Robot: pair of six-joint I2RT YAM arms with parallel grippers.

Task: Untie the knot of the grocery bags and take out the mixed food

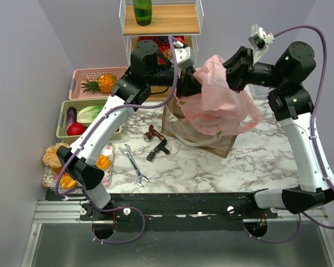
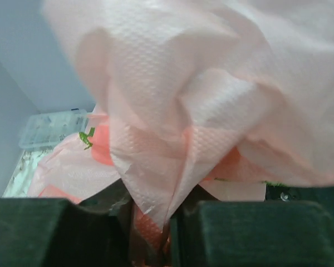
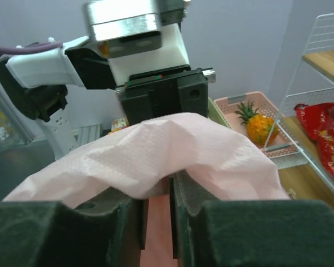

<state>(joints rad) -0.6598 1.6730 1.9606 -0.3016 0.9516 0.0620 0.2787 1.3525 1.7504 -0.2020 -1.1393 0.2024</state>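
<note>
Bulging, crinkled translucent pink bag (image 1: 218, 101)

No legible text; red snack packet (image 3: 325, 139) print unreadable.

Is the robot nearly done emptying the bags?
Nearly, it seems. Done: pale-green lettuce and purple eggplant lie in the green plastic basket. In hand: the left gripper and right gripper pinch the thin pink plastic bag above the brown paper bag. Remaining: whether either bag holds more is hidden.
</note>
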